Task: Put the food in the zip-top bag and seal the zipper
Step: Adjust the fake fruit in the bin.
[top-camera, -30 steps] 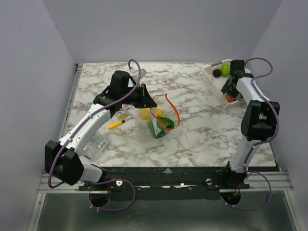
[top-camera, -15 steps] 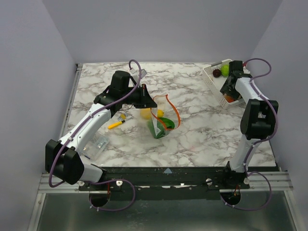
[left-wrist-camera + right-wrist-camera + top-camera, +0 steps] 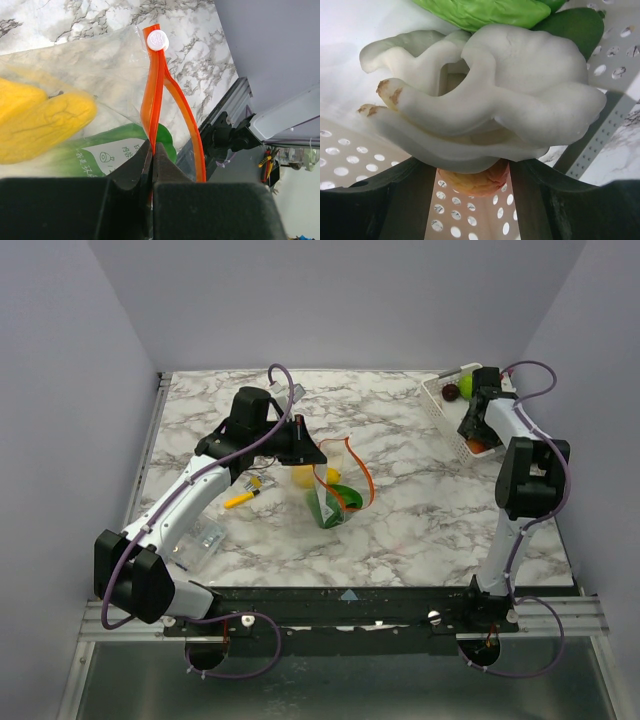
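The right gripper point(image 3: 474, 187) had spread wider with the white food point(image 3: 510, 95) just ahead, seemingly readying a grasp, while the left gripper point(image 3: 151, 160) pinched the zipper point(image 3: 152, 90).

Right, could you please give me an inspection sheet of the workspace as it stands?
Surface: marble table.
Job's things: zip-top bag upright, mouth open, yellow food and a green item inside; green fruit in the white basket.
Clutter: yellow marker pen and small clear packet by the left arm.
Grippers: left gripper shut on the zipper; right gripper open at a white food piece in the basket.
Cables: purple cables loop over both arms.
Surroundings: plain walls, metal rail at near edge.
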